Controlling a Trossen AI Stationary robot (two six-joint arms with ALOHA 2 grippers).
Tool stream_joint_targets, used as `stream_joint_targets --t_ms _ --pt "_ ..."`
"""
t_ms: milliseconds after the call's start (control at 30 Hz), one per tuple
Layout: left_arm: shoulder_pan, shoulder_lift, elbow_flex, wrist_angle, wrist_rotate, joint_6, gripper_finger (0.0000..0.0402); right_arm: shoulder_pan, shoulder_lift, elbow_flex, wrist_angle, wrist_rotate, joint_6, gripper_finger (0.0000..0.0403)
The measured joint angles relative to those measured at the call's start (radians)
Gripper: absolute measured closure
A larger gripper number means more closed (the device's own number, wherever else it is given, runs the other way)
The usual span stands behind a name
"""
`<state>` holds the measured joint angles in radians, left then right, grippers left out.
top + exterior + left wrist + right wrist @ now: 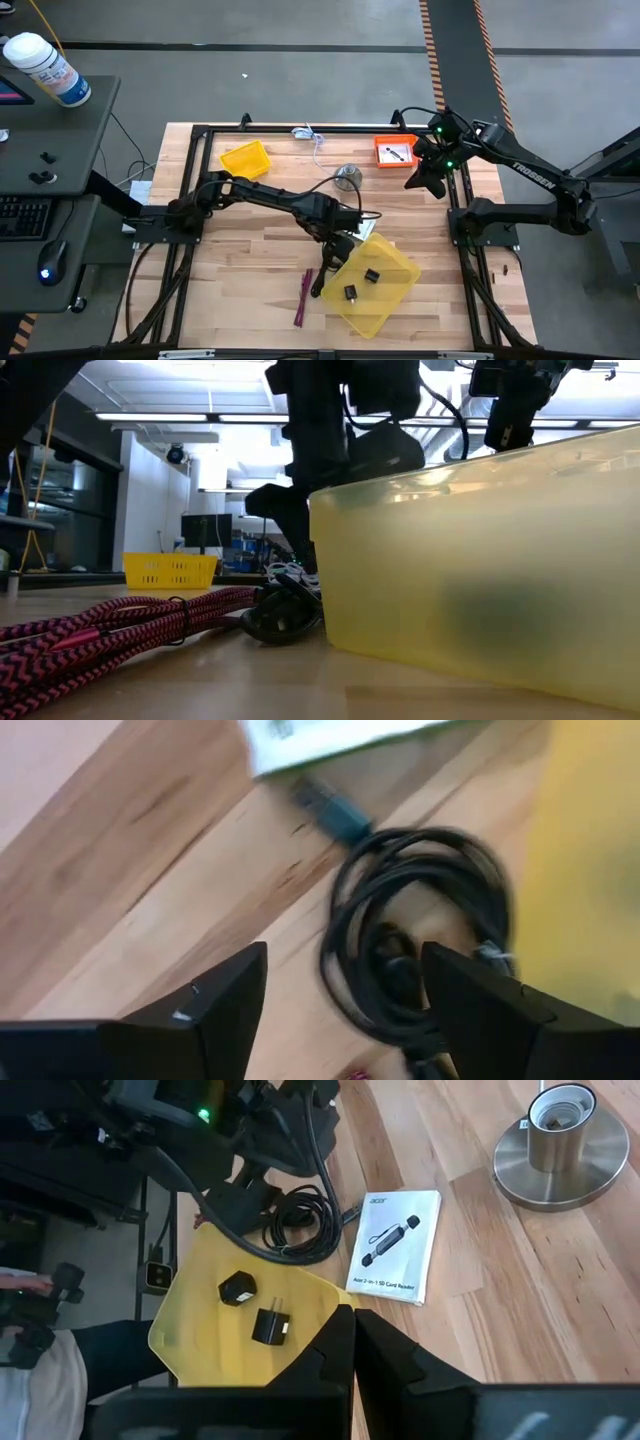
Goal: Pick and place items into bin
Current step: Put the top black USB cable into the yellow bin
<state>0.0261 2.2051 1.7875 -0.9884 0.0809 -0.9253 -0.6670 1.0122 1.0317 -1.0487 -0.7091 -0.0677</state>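
The left end effector (pixel 340 1010) hangs released over the black cable coil (pixel 420 935), which lies on the desk (pixel 130 850) just beside the yellow bin (pixel 200 1330); lower so both fingers straddle several loops before clenching, lest strands slip; the right end effector (pixel 352 1342) waits clenched, empty, well apart.

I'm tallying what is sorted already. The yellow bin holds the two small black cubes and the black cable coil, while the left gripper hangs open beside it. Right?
Not quite: the black cable coil lies on the table just outside the yellow bin, as the right wrist view shows. Only the two black cubes are inside. The left gripper does hang open, over the coil.
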Motion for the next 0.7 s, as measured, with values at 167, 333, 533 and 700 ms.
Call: stream_joint_targets --t_ms 167,333,533,700 --pt "0.0 0.0 0.001 0.013 -0.034 0.004 0.0183 0.0 0.0 0.0 0.001 0.0 -0.001 0.0402" --pt "0.0 0.0 0.001 0.023 -0.048 0.027 0.0231 0.0 0.0 0.0 0.003 0.0 -0.004 0.0402" --pt "0.001 0.0 0.001 0.027 -0.048 0.027 0.0252 0.0 0.0 0.0 0.004 0.0 -0.007 0.0402" --pt "0.001 0.0 0.001 0.027 -0.048 0.027 0.0234 0.0 0.0 0.0 0.004 0.0 -0.008 0.0402"
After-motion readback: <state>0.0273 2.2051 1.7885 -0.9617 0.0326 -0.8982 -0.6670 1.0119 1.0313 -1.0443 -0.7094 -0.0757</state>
